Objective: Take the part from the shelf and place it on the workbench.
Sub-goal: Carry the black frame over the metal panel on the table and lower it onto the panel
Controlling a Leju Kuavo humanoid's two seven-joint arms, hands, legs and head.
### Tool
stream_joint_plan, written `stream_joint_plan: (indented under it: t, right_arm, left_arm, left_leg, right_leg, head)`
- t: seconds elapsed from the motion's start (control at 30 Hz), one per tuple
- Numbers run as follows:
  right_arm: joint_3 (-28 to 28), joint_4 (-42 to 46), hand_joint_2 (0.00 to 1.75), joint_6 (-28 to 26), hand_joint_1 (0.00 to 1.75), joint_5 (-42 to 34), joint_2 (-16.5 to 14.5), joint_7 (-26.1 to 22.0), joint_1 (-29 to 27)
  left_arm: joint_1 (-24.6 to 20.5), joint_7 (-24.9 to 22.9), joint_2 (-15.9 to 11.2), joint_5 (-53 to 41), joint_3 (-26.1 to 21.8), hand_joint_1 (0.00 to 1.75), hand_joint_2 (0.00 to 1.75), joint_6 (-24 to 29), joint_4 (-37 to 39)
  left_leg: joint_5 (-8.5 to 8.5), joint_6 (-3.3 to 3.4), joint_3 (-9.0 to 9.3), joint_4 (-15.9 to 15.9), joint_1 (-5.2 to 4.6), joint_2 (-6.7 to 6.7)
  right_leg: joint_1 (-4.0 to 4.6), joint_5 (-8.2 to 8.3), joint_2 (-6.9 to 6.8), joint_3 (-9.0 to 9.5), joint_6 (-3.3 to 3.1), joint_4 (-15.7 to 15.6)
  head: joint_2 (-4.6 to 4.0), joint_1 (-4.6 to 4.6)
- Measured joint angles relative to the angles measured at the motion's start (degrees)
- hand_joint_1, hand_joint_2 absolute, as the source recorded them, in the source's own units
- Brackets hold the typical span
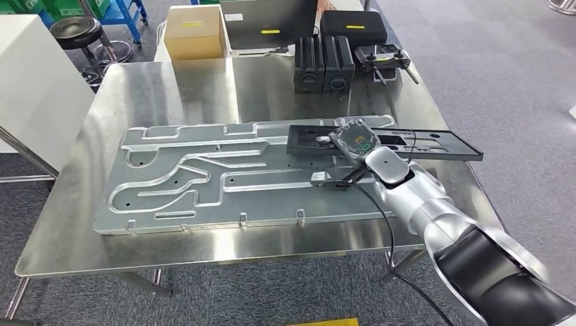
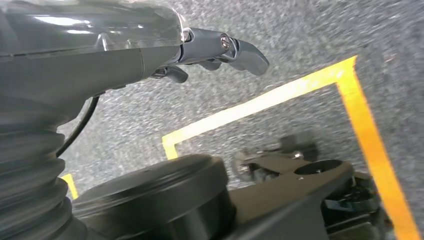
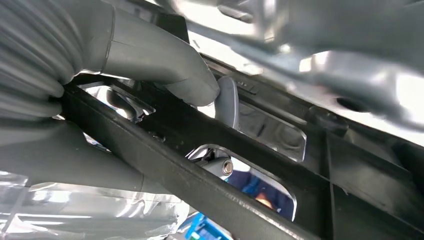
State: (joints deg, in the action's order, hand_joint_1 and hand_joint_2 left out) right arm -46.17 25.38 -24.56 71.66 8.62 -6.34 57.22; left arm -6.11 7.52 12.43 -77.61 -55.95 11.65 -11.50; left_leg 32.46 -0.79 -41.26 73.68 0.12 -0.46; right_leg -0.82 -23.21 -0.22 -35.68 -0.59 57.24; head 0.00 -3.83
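Right hand (image 1: 352, 140) grips with arm extended forward; left hand (image 2: 220, 50) hangs, fingers open.

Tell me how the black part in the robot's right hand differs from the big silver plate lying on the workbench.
The black part is matte, dark and a narrow strip; the silver plate is shiny, far wider and longer. The black part is gripped by the right hand and juts past the plate's right end, while the silver plate lies flat on the workbench, untouched. The black part has open windows; the silver plate has winding milled channels. Both are flat, elongated pieces.
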Motion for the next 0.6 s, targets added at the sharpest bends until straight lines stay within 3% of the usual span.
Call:
stream_joint_plan:
  t: [0.03,0.07,0.13,0.17,0.23,0.3,0.37,0.47,0.5,0.53,0.57,0.6]
  right_arm:
    - [0.04,-0.2,1.75,-0.06,1.75,-0.2,-0.41,-0.21,-0.27]
    - [0.09,-0.37,1.75,-0.04,1.75,-0.37,-0.83,-0.4,-0.49]
    - [0.24,-0.67,1.75,0.14,1.75,-0.63,-1.49,-0.79,-0.68]
    - [0.37,-0.83,1.75,0.33,1.75,-0.72,-1.72,-0.97,-0.71]
    - [0.62,-1.17,1.75,0.74,1.75,-0.77,-1.98,-1.2,-0.85]
    - [0.77,-1.47,0.87,0.86,0.87,-0.59,-2.18,-1.28,-1.0]
    - [0.95,-1.76,0.0,0.83,0.0,-0.34,-2.28,-1.43,-1.05]
    - [1.25,-2.28,0.0,0.88,0.0,-0.09,-2.4,-1.75,-1.53]
    - [1.32,-2.48,0.0,0.94,0.0,-0.06,-2.41,-1.82,-1.82]
    - [1.41,-2.66,0.0,1.0,0.0,-0.06,-2.41,-1.82,-2.05]
    - [1.52,-2.79,0.0,1.05,0.0,-0.07,-2.42,-1.83,-2.13]
    - [1.64,-2.87,0.0,1.08,0.0,-0.08,-2.43,-1.83,-2.06]
  left_arm:
    - [-0.13,0.04,-0.02,0.06,0.0,0.0,1.75,0.01,0.0]
    - [-0.19,0.05,-0.03,0.1,0.0,0.0,1.75,0.02,0.0]
    - [-0.12,0.03,-0.05,0.14,0.0,0.0,1.75,0.04,0.01]
    - [-0.08,0.03,-0.05,0.15,0.0,0.0,1.75,0.03,0.02]
    - [0.02,0.05,-0.05,0.21,-0.01,0.0,1.75,0.02,0.04]
    - [0.06,0.05,-0.05,0.23,-0.02,0.0,1.75,0.17,0.04]
    - [0.01,0.04,-0.05,0.14,-0.01,0.0,1.75,0.61,0.04]
    - [0.03,0.04,-0.06,-0.2,0.01,0.0,1.75,1.31,0.04]
    - [0.13,0.04,-0.06,-0.21,0.02,0.0,1.75,1.44,0.04]
    - [0.25,0.04,-0.06,-0.03,0.02,0.0,1.75,1.48,0.04]
    - [0.35,0.04,-0.06,0.23,0.01,0.0,1.75,1.41,0.04]
    - [0.41,0.04,-0.06,0.53,-0.01,0.0,1.75,1.26,0.04]
  left_leg:
    - [-0.65,-0.19,-0.18,0.22,0.18,0.03]
    - [-2.36,-0.34,0.75,-1.9,0.37,0.07]
    - [-6.2,-0.51,4.36,-9.58,0.64,0.12]
    - [-7.19,-0.34,5.76,-12.59,0.64,0.09]
    - [-7.19,0.27,6.63,-14.58,0.44,0.0]
    - [-7.41,1.14,6.63,-14.86,0.39,0.0]
    - [-7.68,1.89,6.84,-15.28,0.5,0.07]
    - [-7.82,2.45,6.84,-15.44,0.37,0.13]
    - [-7.81,2.51,6.83,-15.43,0.28,0.09]
    - [-7.81,2.54,6.85,-15.41,0.18,0.04]
    - [-7.8,2.54,6.89,-15.4,0.08,0.0]
    - [-7.79,2.52,6.97,-15.39,-0.02,-0.04]
  right_leg:
    - [-0.03,-0.1,0.06,0.07,0.06,0.09]
    - [-0.1,-0.25,0.14,0.17,0.19,0.23]
    - [-0.19,-0.7,0.33,0.31,0.68,0.72]
    - [-0.16,-0.9,0.38,0.23,0.99,1.01]
    - [0.0,-0.95,0.41,0.01,1.65,1.26]
    - [-0.08,-0.89,0.4,-0.01,2.31,1.2]
    - [-0.22,-2.33,0.34,-0.86,2.82,3.18]
    - [-0.3,-7.36,0.28,-5.8,3.22,13.76]
    - [-0.31,-8.17,0.28,-7.2,3.24,16.65]
    - [-0.29,-7.97,0.28,-7.74,3.16,17.67]
    - [-0.25,-6.64,0.28,-7.03,2.94,16.11]
    - [-0.14,-4.66,0.28,-5.3,2.58,12.57]
  head:
    - [0.0,0.0]
    - [0.0,-0.01]
    - [0.0,0.0]
    - [0.0,0.0]
    - [0.0,0.01]
    - [0.0,0.01]
    - [0.0,0.01]
    - [0.0,0.01]
    - [0.0,0.01]
    - [0.0,0.01]
    - [0.0,0.01]
    - [0.0,0.01]
